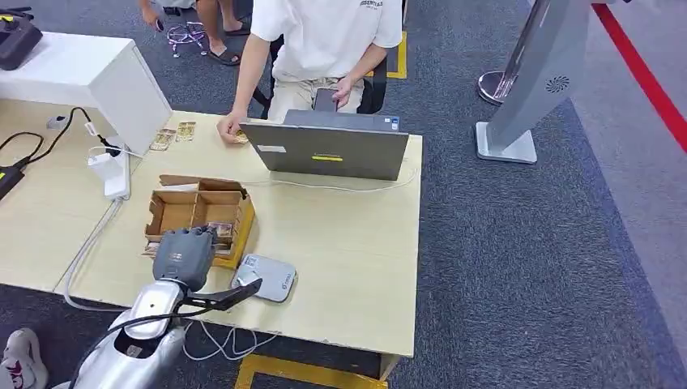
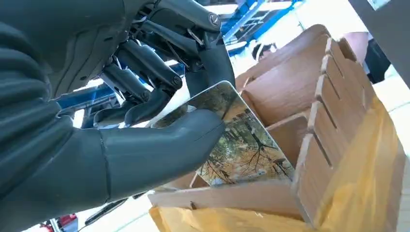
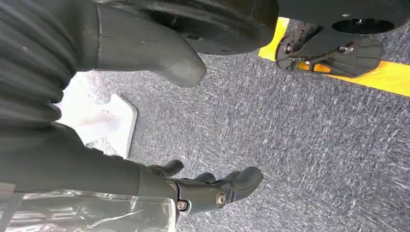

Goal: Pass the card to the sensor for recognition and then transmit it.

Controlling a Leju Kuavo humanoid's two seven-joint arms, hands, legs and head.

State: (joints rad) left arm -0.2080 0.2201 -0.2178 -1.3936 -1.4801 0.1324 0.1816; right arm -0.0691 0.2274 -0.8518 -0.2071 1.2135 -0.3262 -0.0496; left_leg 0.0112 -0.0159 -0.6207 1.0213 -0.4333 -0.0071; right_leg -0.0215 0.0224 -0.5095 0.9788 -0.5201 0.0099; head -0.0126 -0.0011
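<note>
The left hand point(image 2: 145, 111) pinches a card point(image 2: 241, 145) between thumb and fingers, just above the box point(image 1: 198, 212) on the table point(image 1: 348, 243). The sensor point(image 1: 267, 277) lies beside the box. The right hand point(image 3: 193, 188) hangs over the floor, seemingly holding nothing, fingers loosely apart.

Left hand point(image 2: 145, 125): reaching forward from the table's near edge, thumb and fingers point(image 2: 150, 72) pinching a card.
Right hand point(image 3: 203, 188): hanging, fingers apart, holding nothing.
</note>
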